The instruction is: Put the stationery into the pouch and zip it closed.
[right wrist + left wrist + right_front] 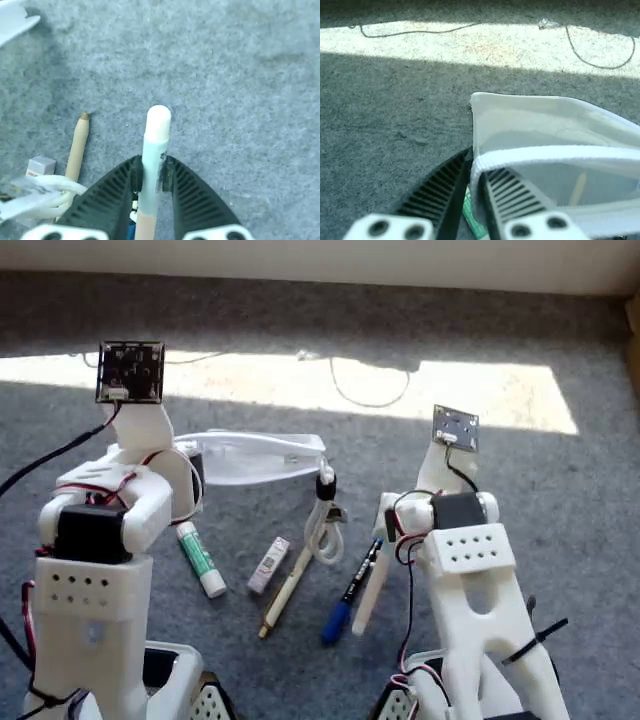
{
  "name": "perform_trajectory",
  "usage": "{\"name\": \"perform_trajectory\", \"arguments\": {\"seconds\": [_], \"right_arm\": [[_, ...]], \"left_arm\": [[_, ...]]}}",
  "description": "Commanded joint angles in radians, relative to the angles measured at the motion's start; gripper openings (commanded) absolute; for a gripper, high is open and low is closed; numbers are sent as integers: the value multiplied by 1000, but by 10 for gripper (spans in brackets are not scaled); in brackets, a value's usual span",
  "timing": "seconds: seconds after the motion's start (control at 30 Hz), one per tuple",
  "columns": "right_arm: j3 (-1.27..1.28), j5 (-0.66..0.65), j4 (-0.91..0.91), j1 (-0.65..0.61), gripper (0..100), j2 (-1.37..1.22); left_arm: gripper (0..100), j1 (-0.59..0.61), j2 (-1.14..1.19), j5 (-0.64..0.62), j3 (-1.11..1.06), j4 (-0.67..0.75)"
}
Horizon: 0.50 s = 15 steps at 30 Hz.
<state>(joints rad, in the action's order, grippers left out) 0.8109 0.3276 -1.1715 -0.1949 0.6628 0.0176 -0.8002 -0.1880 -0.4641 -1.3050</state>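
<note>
1. Looking down in the high view, the pouch [255,458] is held up off the grey carpet [560,530] by the left tool at about 11 o'clock from the middle of the scene. The left tool [192,480] is at its 9 o'clock end. The stationery lies outside it, toward 6 o'clock: a glue stick [200,560], an eraser [268,565], a beige pencil [285,592], a blue marker [350,592] and a white pen [367,600]. A white cord [325,525] lies between them and the pouch. The right tool [385,535] sits over the pen's upper end, at about 4 o'clock from the pouch.
2. In the left wrist view, the left tool [474,167] is all but closed, pinching the white band along the pouch [545,125] edge, and the mouth appears to be held apart. A pale stick shape shows through the clear wall. I cannot tell whether it is inside or underneath.
3. In the right wrist view, the right tool [151,165] is clamped around the white pen [156,130]. The beige pencil [77,145] and the eraser [40,165] lie just beside it on the carpet.
4. My judgement is that the task is at an early stage. Nothing is surely packed. The pen is gripped and ready to go in first, the four other items must follow, and the zip is not yet drawn.
</note>
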Motion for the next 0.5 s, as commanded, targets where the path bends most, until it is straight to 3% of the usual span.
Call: {"name": "perform_trajectory", "arguments": {"seconds": [0.0,0.4,0.47], "right_arm": [[8,-18,28,-4,8,116],[47,-20,24,-4,8,397],[44,-68,28,-4,8,456]], "left_arm": [[6,-12,143,-11,148,-32],[6,-12,378,-12,426,-155],[6,-12,406,-23,433,-152]]}}
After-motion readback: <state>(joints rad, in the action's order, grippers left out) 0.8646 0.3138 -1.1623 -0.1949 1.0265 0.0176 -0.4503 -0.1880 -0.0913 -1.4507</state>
